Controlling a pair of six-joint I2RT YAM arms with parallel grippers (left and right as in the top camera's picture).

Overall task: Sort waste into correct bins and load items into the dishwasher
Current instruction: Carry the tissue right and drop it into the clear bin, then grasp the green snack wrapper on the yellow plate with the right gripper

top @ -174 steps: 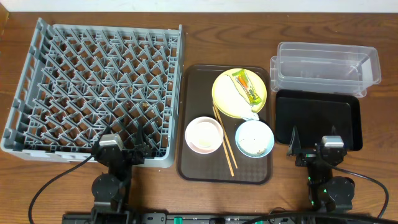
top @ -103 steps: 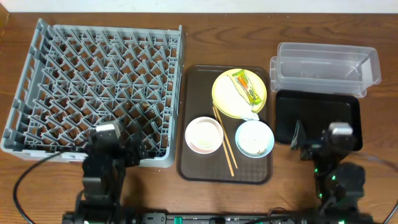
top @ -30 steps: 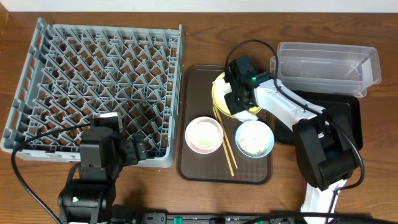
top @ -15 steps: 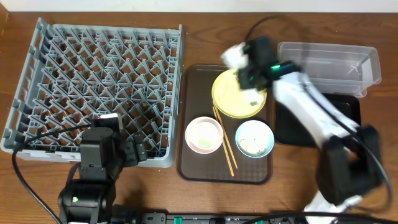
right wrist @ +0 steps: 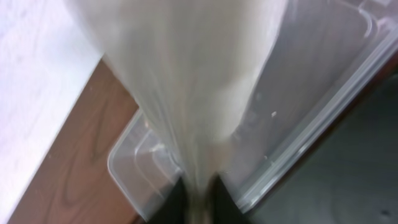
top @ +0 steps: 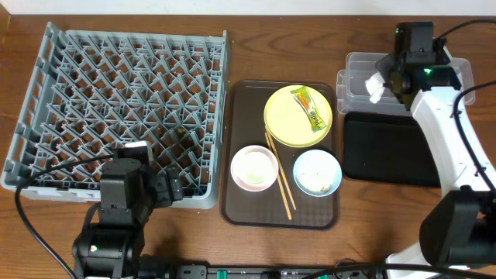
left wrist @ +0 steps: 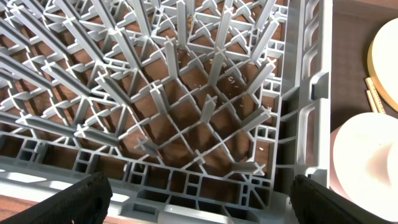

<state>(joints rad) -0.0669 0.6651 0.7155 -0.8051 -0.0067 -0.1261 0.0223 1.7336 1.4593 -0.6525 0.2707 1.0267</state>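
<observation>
While the overhead view gives the left hand (top: 172, 189) only as a dark block at the near edge of the grey dish rack (top: 124, 101), the left wrist view shows its fingers (left wrist: 81, 198) set far apart in the bottom corners, nothing between them, above the rack's near right corner. No dishes can be seen in the rack.

Just right of the rack, on the table (top: 194, 248), lies the dark-brown serving tray (top: 239, 211). On it the yellow plate (top: 288, 128) carries the green-and-yellow wrapper (top: 310, 108). Nearer the front stand the pink bowl (top: 254, 168) and the blue bowl (top: 317, 172), the latter holding white crumbs (top: 313, 180). The chopsticks (top: 279, 177) lie between the two bowls.

Further right, the black tray (top: 387, 147) sits in front of the clear tub (top: 434, 74). From above, the right hand (top: 386, 82) hangs over the tub's left end with a scrap of white at its tip. Only the right wrist view makes that plain: its fingers (right wrist: 180, 198) are clamped on the white paper napkin (right wrist: 186, 74), which dangles over the tub's open corner, blurred.
</observation>
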